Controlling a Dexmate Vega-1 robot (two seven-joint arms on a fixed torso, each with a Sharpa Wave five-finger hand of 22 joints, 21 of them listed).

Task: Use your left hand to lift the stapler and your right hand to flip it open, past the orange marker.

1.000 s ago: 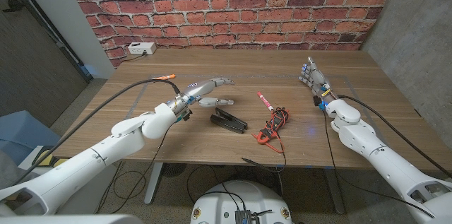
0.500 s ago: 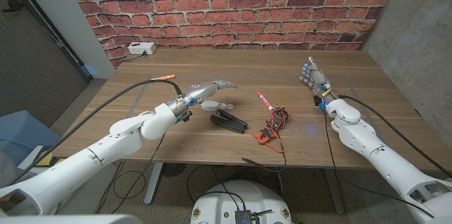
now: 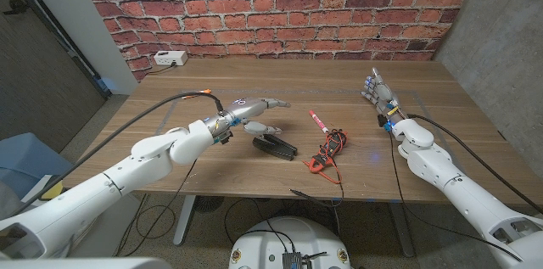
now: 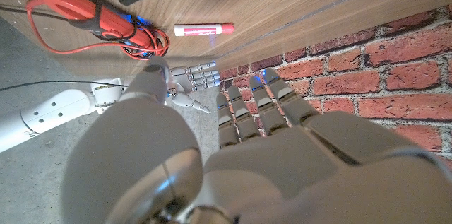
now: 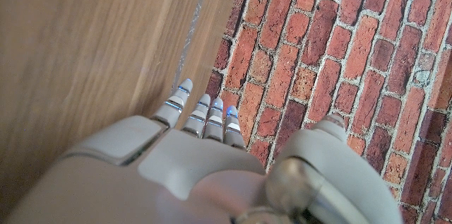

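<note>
one marker (image 4: 204,30) cap blurred in head view.

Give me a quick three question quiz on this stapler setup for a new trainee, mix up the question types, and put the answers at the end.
1. True or false: the left hand already grips the stapler.
2. What lies between the stapler and the right hand? A) red clamp meter with leads B) mug C) notebook
3. Fill in: the red marker lies on the ___.

Key: 1 false, it hovers open above the stapler. 2 A. 3 table.
</note>
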